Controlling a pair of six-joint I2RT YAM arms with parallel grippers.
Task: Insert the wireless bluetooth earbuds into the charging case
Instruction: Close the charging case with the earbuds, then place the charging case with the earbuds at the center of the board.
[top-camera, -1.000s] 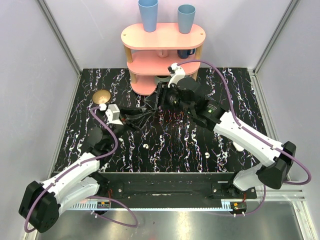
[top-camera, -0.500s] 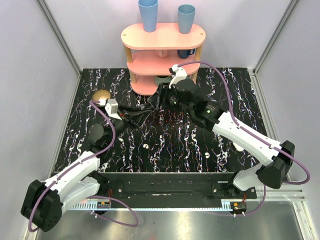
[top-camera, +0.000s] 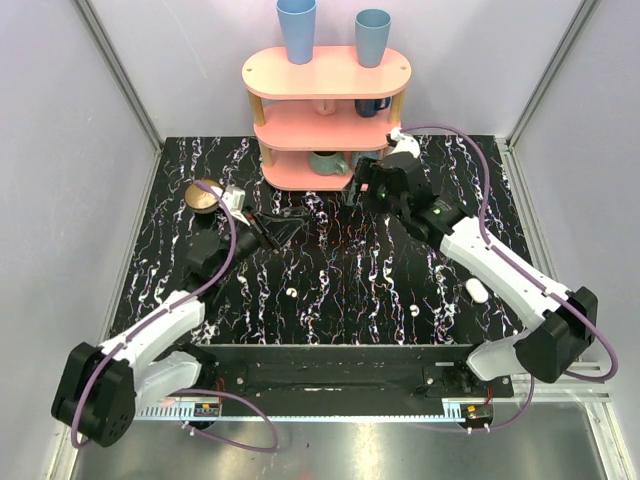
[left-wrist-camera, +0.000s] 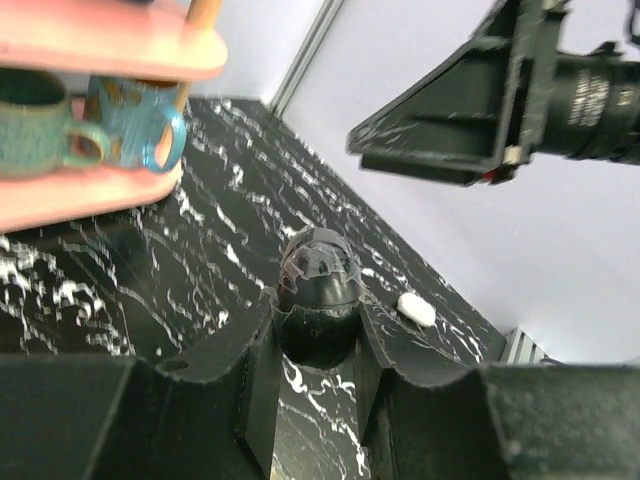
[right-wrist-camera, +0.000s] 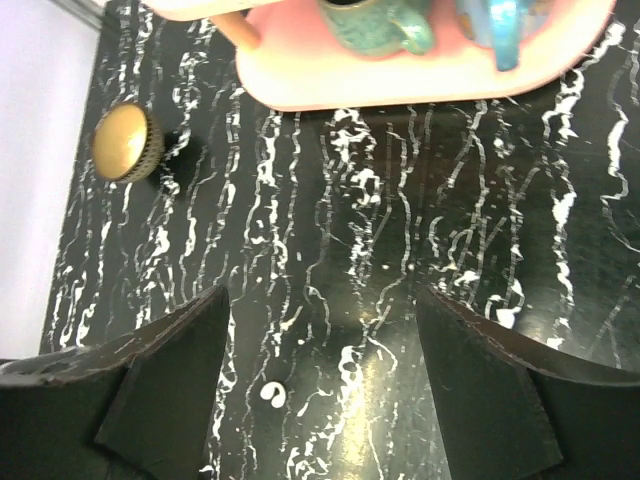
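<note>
Top external view showed the charging case (top-camera: 476, 290), a small white pebble, lying on the black-and-white table (top-camera: 350, 285) on the right side, just beside the right arm. The earbuds were two tiny white specks on the table, well apart from each other. One earbud (top-camera: 291, 293) lay near the middle and the other earbud (top-camera: 414, 311) lay nearer the case. None of them was in a tool.

The right tool (top-camera: 362, 186) hung in front of the pink shelf (top-camera: 326, 75), its fingers wide apart with nothing between them. Under it the right wrist view showed table, one white speck, a round gold thing and the pink shelf with mugs.

The left tool (left-wrist-camera: 315, 310) was closed on a dark egg-shaped thing (left-wrist-camera: 318, 275). I could not tell what that thing was. Past it, the left wrist view showed the white case far off.

On the shelf stood two blue cups (top-camera: 296, 30), a green mug (top-camera: 328, 162) and a dark blue mug (top-camera: 372, 105). A round gold thing (top-camera: 205, 195) sat on the table at the far left.
</note>
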